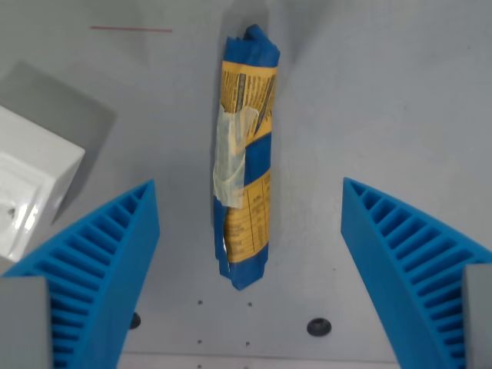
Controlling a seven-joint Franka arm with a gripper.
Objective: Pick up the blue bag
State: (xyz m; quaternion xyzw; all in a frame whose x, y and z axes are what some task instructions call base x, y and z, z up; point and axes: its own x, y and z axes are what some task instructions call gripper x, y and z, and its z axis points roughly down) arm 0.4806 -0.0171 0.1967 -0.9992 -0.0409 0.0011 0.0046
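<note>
Your jaws: wide apart, gripper point(250, 254) above the surface point(384, 100) | blue bag point(244, 154): lying lengthwise between the blue fingers point(108, 254), touching neither | white box point(31, 184): at wrist view's left

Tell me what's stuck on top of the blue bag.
A strip of clear tape crosses the blue bag over its yellow label. Print beneath the tape is blurred; the bag's underside is hidden.
</note>
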